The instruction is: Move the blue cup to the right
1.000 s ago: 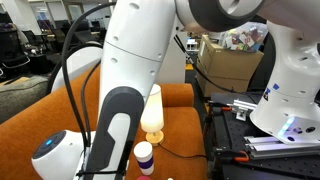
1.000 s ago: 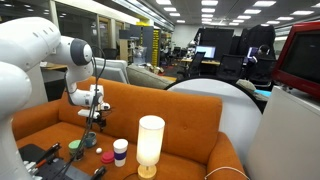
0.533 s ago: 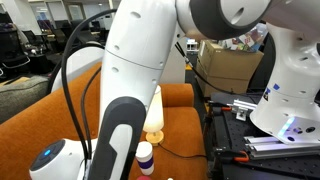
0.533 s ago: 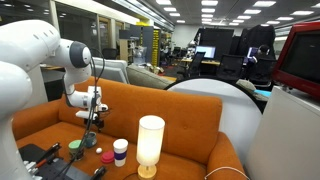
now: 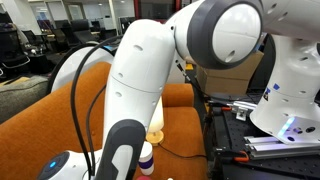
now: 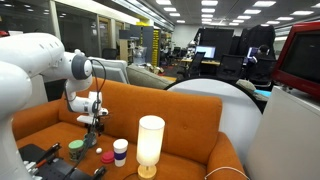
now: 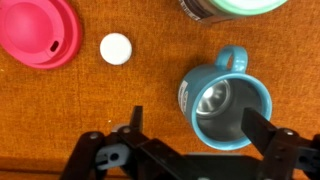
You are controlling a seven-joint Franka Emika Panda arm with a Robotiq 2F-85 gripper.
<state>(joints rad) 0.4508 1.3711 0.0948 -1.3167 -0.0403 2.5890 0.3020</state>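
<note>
The gripper [image 7: 193,128] hung with its fingers spread wide and empty over the orange fabric surface [image 7: 60,120], one finger over a teal metal-lined mug with a handle [image 7: 222,98]. The white cup [image 6: 120,150], a small upright cylinder with a blue-purple band and white ends, stood apart from the gripper near the surface's front edge, just beside a tall cream lamp-like cylinder [image 6: 150,143]. A descent from there would probably close on the mug, not the cup. Because the cup and lamp stood so close, a careless sweep could also topple the lamp.
</note>
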